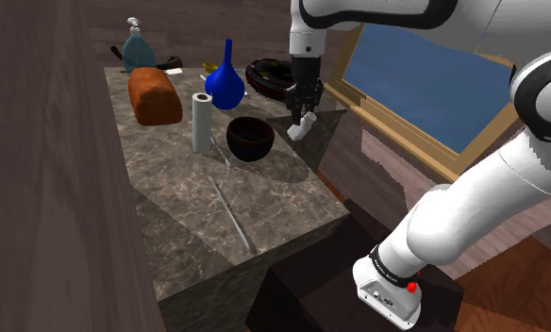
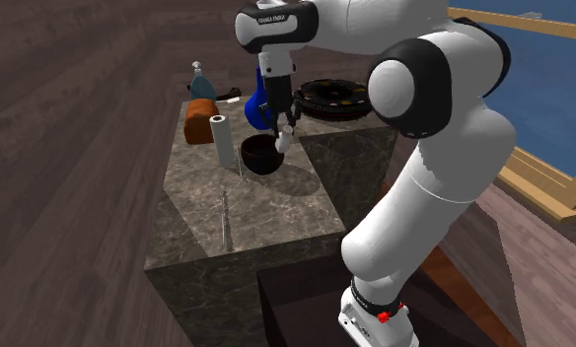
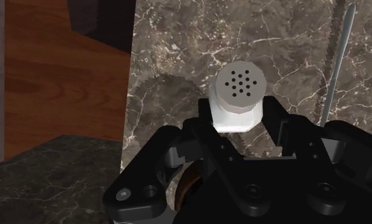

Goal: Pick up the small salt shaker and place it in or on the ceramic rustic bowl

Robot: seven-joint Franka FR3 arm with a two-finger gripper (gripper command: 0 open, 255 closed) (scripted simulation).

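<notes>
Going from the shoulder view's left, a teal bottle [image 1: 137,47] with a narrow top stands at the far corner of the marble counter [image 1: 179,203]. Just in front of it sits a brown loaf [image 1: 154,94]. Next comes a white upright roll [image 1: 202,123], with a blue long-necked vase [image 1: 225,85] behind it. A thin grey rod [image 1: 228,212] lies flat on the bare stretch of counter nearer the camera.

The dark rustic bowl [image 1: 250,139] sits just beside the roll, upright and open-mouthed. Behind it, at the counter's far edge, lies a dark round dish [image 1: 269,75].

Right of the bowl the black claw [image 1: 304,113] hangs from the white arm, pointing down. Its fingers are closed partway around the small salt shaker [image 1: 304,126], which is drawn white. The shaker is held clear of the counter, close beside the bowl's rim and near the counter's edge.

In the second exterior view the claw [image 2: 279,126] and shaker [image 2: 282,142] hang over the bowl's [image 2: 261,155] right rim. In the wrist view the fingers [image 3: 204,118] press the sides of the shaker [image 3: 237,98]. Its perforated cap faces the camera, with marble beneath it and the rod [image 3: 337,63] off to one side.

Furthest right in the shoulder view are a wood-framed blue panel [image 1: 434,94] and the dark stand [image 1: 358,302].
</notes>
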